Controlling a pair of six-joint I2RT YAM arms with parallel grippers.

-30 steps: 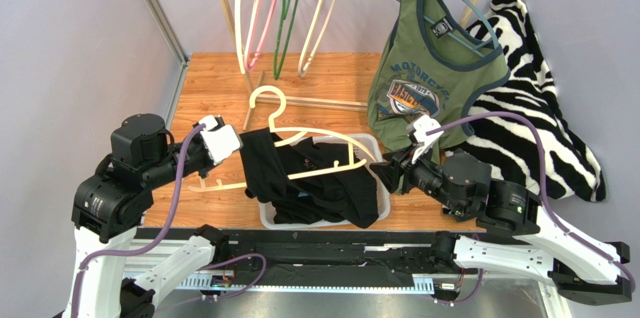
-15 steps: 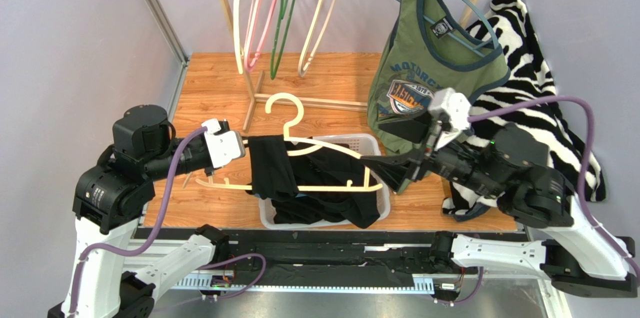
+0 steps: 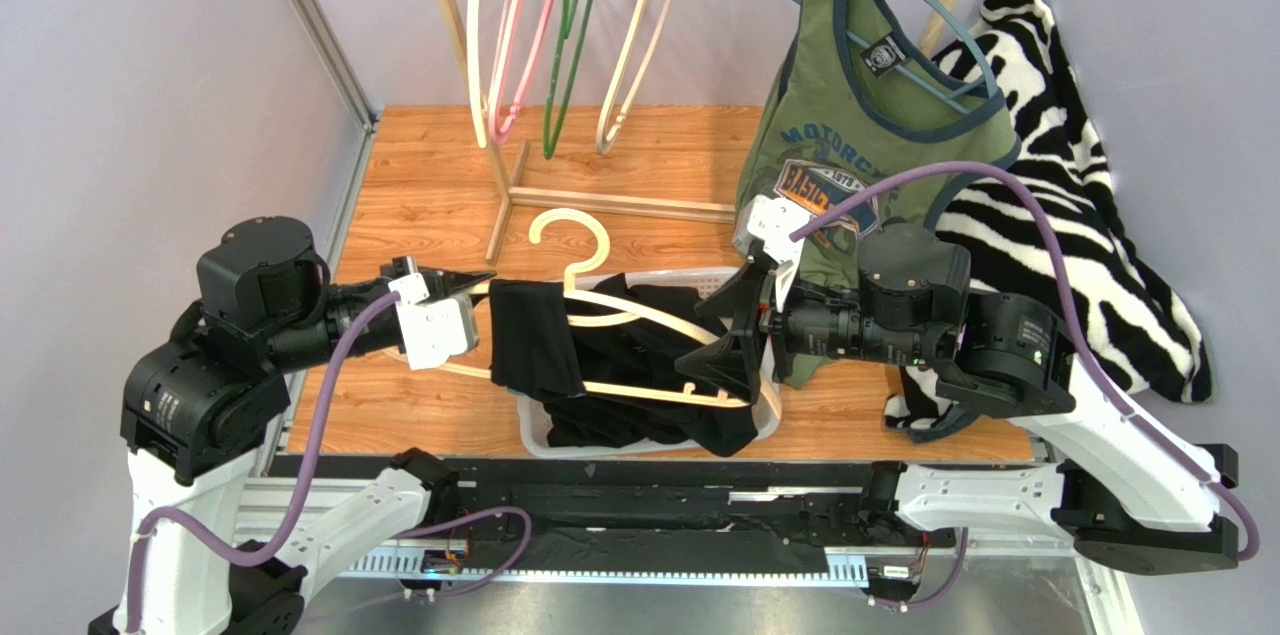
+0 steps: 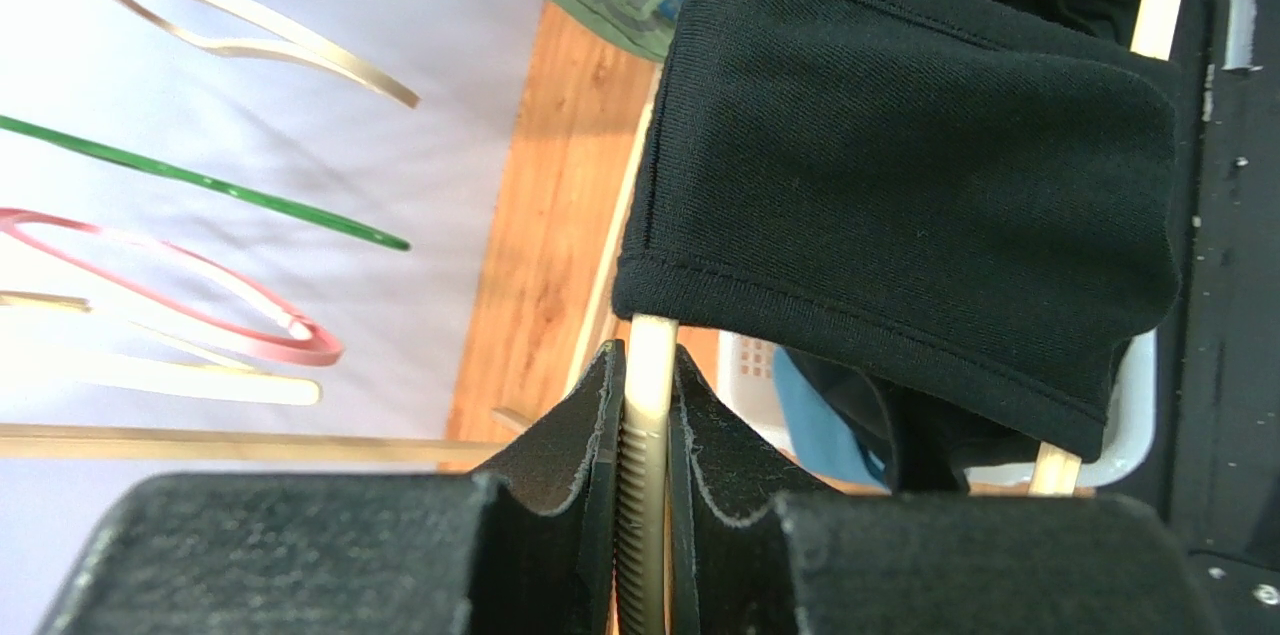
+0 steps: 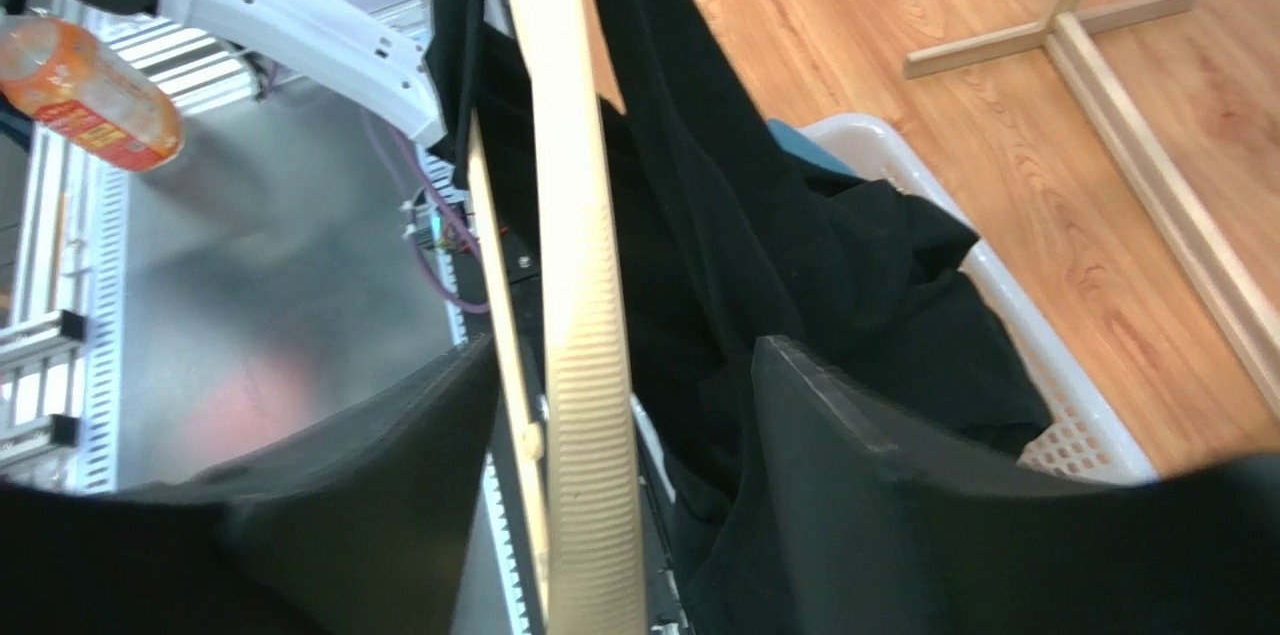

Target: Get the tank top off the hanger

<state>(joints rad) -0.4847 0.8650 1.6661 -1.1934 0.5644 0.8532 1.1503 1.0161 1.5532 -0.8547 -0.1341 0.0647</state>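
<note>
Clamping the hanger [image 4: 649, 365] fast in my left gripper [image 4: 643, 410] beside the basket [image 3: 706, 272], I held my right gripper [image 5: 624, 365] open astride its other arm, above the basket where the black tank top [image 4: 917, 185] hung, and judged I should catch the hanger's bare arm.

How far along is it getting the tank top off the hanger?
Partly done: most of the tank top hangs into the basket, and the hanger's right end looks bare. The left gripper clamps the hanger's left end; the right gripper is open around its right arm. Left: slide off the strap looped near the left gripper.
</note>
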